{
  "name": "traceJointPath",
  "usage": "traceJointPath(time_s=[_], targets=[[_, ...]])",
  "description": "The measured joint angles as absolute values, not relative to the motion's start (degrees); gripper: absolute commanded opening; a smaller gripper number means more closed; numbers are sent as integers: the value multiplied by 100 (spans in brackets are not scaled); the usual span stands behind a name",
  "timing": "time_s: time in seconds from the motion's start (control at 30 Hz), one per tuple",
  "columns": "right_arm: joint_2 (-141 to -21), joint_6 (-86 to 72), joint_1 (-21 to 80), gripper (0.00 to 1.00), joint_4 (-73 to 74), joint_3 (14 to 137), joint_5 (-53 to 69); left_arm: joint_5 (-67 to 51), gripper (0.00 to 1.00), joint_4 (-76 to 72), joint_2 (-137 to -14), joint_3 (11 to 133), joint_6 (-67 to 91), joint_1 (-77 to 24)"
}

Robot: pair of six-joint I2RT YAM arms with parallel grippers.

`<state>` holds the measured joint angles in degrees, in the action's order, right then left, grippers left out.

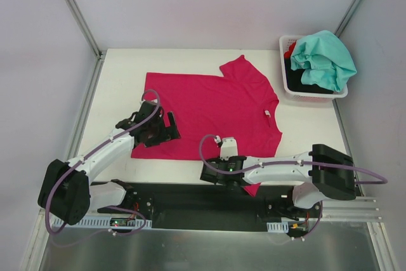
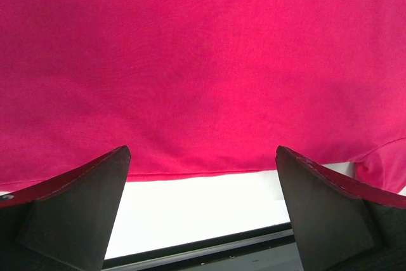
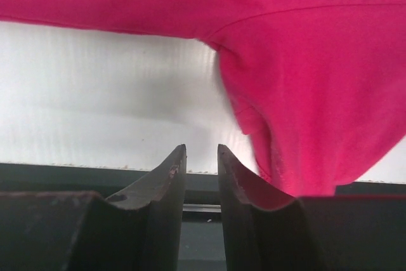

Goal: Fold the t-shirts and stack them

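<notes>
The white worktop [image 1: 120, 87] stands between pale walls [image 1: 190, 4]. On it the magenta t-shirt [image 1: 209, 109] lies spread flat, one sleeve [image 1: 254, 188] spilling over the near edge. A white basket [image 1: 285, 87] at the far right corner holds a teal t-shirt [image 1: 323, 58] over black cloth [image 1: 303, 84]. The left tool [image 1: 158, 130] — fingers spread wide — hovers at the near hem. Only the right wrist view shows the right tool [image 3: 202, 153] nearly pressed together, its slim gap empty, with the sleeve just beside it.

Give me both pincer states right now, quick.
Left pincer: wide open, empty, at the pink t-shirt's near hem.
Right pincer: barely open, nothing between its fingers; the sleeve drapes beside it.
</notes>
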<state>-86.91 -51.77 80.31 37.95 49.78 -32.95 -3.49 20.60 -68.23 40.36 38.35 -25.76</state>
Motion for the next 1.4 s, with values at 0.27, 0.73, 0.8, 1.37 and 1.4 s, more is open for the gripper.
traceJointPath(time_s=[0.27,0.73,0.8,1.37,1.4], targets=[[-8689,-5441,7931,31,4307,4980,-3594,-274,99,2005,-7008,4040,3870,-2598],[-8547,-5520,7474,28,4158,4311,-3640,-268,99,1826,-7363,4165,3955,-2670],[-8582,-5472,7465,24,4143,4342,-3634,-268,99,1826,-7378,4165,3955,-2670],[-8750,-5107,7358,1,4036,4696,-3538,-259,99,1824,-7498,4209,3959,-2709],[-8750,-5089,7358,1,4088,4775,-3555,-257,99,1824,-7498,4211,3959,-2707]])
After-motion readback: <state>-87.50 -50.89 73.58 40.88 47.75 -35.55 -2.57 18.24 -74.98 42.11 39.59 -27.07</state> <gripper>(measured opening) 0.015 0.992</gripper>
